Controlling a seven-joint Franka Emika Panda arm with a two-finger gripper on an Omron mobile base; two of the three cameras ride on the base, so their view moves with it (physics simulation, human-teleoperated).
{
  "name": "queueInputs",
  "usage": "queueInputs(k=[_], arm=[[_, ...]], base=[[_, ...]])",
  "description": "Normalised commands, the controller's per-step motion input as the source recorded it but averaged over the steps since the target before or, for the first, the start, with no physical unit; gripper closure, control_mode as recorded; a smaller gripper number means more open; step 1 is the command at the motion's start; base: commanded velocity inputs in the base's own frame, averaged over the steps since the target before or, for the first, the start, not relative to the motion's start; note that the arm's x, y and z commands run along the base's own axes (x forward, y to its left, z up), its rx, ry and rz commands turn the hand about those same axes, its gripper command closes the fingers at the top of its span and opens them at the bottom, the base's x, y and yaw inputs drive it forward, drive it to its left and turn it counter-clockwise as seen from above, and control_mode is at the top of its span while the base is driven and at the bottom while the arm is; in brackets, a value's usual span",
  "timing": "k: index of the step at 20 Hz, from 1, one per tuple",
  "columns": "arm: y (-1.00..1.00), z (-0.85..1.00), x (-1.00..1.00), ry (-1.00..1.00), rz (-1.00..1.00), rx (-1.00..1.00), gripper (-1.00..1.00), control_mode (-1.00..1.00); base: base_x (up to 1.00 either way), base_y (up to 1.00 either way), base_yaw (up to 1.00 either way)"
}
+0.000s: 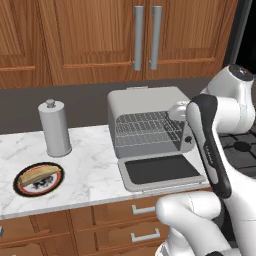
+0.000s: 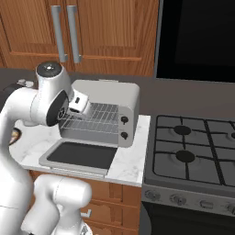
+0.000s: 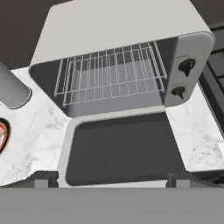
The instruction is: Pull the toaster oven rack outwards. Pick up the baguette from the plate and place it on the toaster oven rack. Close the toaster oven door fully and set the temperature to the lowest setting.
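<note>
While door [image 3: 122, 153] lies open, rack [image 3: 111, 72] sits ahead of hand [image 3: 111, 181].

The arm [image 1: 220, 150] is glossy white, built of thick rounded links with bulbous joints. A black band runs along one link's edge, and a dark round cap [image 2: 48, 69] with a grey centre tops the upper joint. Small dark marks sit on the white wrist block [image 2: 79, 103].
</note>
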Motion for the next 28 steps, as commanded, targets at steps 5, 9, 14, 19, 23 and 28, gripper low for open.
queueInputs(k=[5,9,14,19,23,28], arm=[[-0.02,0.0,-0.47,-0.18,-0.25,0.21,-1.0,-1.0],[-0.16,0.0,-0.15,-0.03,-0.1,0.28,-1.0,-1.0],[-0.24,-0.06,0.0,0.0,-0.04,0.31,-1.0,-1.0],[-0.22,-0.14,0.01,0.0,-0.04,0.28,-1.0,-1.0],[-0.08,-0.27,0.15,-0.02,-0.06,0.23,-1.0,-1.0],[0.0,-0.18,0.37,0.0,-0.01,0.16,-1.0,-1.0]], base=[[0.0,0.0,0.0],[0.0,0.0,0.0],[0.0,0.0,0.0],[0.0,0.0,0.0],[0.0,0.0,0.0],[0.0,0.0,0.0]])
